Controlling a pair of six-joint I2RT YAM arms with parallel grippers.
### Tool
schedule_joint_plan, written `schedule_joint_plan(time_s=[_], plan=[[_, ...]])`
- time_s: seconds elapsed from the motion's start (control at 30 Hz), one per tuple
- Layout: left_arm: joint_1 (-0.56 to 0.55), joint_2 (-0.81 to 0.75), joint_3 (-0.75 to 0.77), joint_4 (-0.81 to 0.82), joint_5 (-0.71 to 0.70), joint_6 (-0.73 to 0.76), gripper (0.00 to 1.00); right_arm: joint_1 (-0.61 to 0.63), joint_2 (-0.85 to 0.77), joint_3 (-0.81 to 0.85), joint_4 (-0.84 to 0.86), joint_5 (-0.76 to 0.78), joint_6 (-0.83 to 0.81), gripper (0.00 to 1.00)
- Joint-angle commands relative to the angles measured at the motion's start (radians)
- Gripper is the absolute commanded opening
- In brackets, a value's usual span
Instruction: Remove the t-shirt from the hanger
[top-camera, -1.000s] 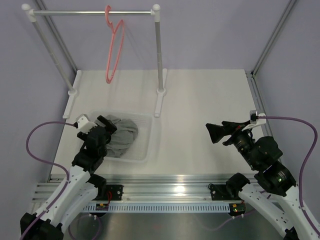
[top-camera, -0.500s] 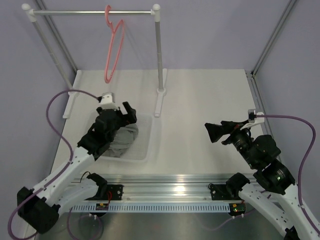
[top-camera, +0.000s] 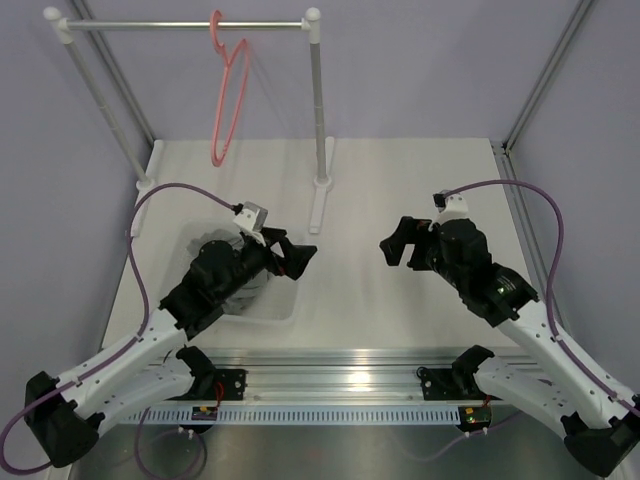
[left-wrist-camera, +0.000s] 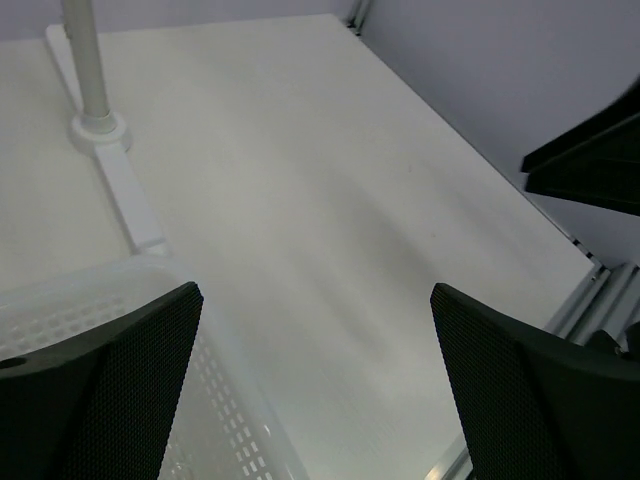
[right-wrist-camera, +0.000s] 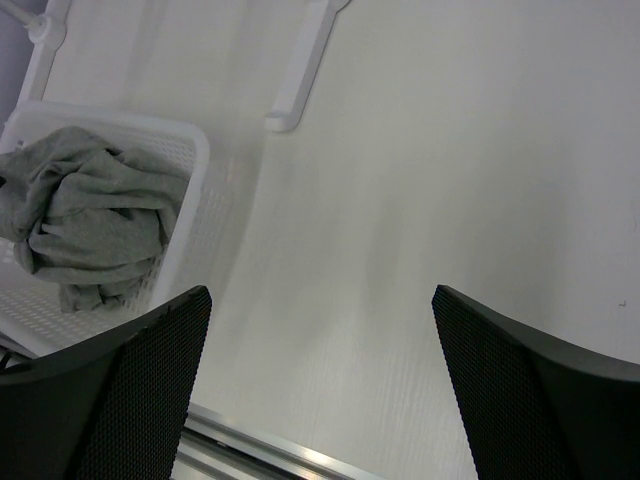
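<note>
The salmon-pink hanger (top-camera: 228, 95) hangs bare from the rail at the back left. The grey t-shirt (right-wrist-camera: 90, 220) lies crumpled in a white perforated basket (right-wrist-camera: 196, 150); in the top view only a bit of the t-shirt (top-camera: 256, 285) shows under my left arm. My left gripper (top-camera: 293, 258) is open and empty above the basket's right rim (left-wrist-camera: 150, 268), pointing right over bare table (left-wrist-camera: 312, 300). My right gripper (top-camera: 397, 243) is open and empty over the table's middle, facing the left one (right-wrist-camera: 320, 295).
The white-and-silver clothes rail (top-camera: 190, 25) stands at the back left; its right post (top-camera: 318, 100) and foot (left-wrist-camera: 100, 130) are just beyond the basket. An aluminium rail (top-camera: 330, 385) runs along the near table edge. Frame posts stand at the back corners.
My left gripper rose out of the basket and swung right, leaving the t-shirt there. My right arm swung left toward the table's middle. The hanger has not moved.
</note>
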Motion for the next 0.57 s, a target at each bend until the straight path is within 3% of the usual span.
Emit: schedule_joint_plan(time_s=[0.0, 0.53], plan=[[-0.016, -0.058, -0.001, 0.051, 0.111, 0.049, 0.99, 0.007, -0.016, 0.037, 0.009, 0.003, 0.022, 0.99], [-0.016, -0.137, -0.041, 0.056, 0.149, 0.048, 0.99, 0.007, -0.092, -0.021, 0.069, 0.01, 0.0, 0.99]])
